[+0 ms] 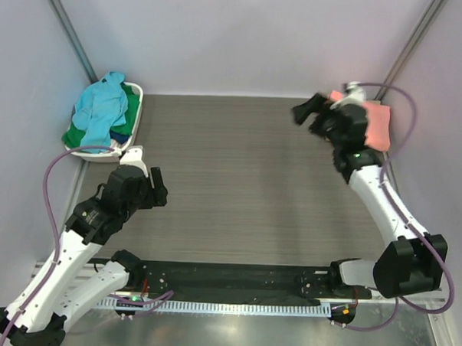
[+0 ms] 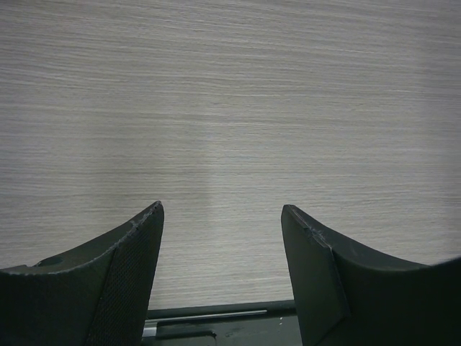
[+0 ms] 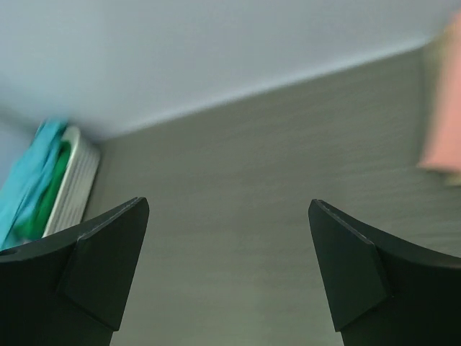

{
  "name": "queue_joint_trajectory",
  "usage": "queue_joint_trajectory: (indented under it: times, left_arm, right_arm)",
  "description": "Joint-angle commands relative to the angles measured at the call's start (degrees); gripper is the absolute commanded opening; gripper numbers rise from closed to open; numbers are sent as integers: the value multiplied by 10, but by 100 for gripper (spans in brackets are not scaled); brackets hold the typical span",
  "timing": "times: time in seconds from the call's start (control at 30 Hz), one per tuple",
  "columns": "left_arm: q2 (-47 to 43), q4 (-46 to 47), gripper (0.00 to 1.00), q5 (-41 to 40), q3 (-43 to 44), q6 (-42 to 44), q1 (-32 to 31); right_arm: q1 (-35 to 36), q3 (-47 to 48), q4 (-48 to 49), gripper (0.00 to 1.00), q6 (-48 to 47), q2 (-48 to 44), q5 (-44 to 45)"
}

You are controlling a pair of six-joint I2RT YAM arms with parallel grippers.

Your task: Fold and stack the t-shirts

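Right gripper [image 3: 227, 204] spread wide — salmon-pink t-shirt [image 1: 376, 124] nearby, apart, far-right corner

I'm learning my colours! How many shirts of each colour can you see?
Light blue shirt: 1
Green shirt: 1
Salmon-pink shirt: 1
Dark blue shirt: 1
Tan shirt: 1
Total: at least 5 in sight; the pile in the basket may hide more.

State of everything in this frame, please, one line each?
Left gripper: jaws open, empty.
Right gripper: jaws open, empty.
Salmon-pink t-shirt: folded, lying at far right.
Light blue t-shirt: unfolded, heaped atop the basket.
Green t-shirt: crumpled under the blue one.
Dark blue t-shirt: in the basket.
Tan t-shirt: under the salmon-pink one.
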Motion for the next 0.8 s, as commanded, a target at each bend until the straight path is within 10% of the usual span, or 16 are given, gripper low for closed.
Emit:
queue_joint_trajectory:
  times: [0.0, 0.27, 0.5, 0.77]
  left_arm:
    - [-9, 20, 68, -8, 1, 3, 3]
    - [-43, 14, 68, -46, 4, -4, 2]
    - [-89, 14, 98, -78, 0, -13, 4]
    - [-104, -12, 100, -150, 5, -45, 5]
  right_arm:
    - [125, -77, -1, 100, 21, -23, -52]
    - [333, -288, 54, 100, 99, -82, -107]
    - [370, -456, 117, 100, 170, -207, -119]
    - [372, -493, 51, 100, 136, -291, -74]
